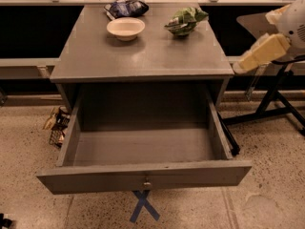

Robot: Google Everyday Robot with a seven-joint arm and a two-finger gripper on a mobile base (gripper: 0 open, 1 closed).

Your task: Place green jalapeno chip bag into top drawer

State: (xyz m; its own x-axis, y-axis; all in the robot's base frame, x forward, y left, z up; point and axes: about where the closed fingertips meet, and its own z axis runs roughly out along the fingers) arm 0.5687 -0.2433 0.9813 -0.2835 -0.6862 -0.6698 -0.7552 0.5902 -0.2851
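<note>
The gripper (259,54) of a one-armed mobile robot hung in the air off the right-hand edge of a grey counter (143,56), holding nothing and touching nothing. The gripper was fully open.

The green jalapeno chip bag (186,20) lay on the counter, up and to the left of the gripper as the camera saw it, near the back edge and well apart from the gripper. A cream bowl (125,27) sat further from the gripper on the same line, just beyond the bag. A dark blue and white chip bag (126,7) lay behind the bowl, farthest of the three.

Below the gripper and to its left, the top drawer (95,178) stood pulled out to what looked like its full travel. Its floor was bare and its knob (147,182) faced the camera. The drawer appeared to have been left open so the bag could be dropped straight in from above.

The arm's movement toward the counter suggested the reach for the bag was already under way. The bag's crumpled, slippery-looking foil would likely call for a pinch from above.

A blue tape cross (143,209) marked the floor in front of the drawer, far below the gripper. A black stand (276,99) stood just beneath the gripper.
</note>
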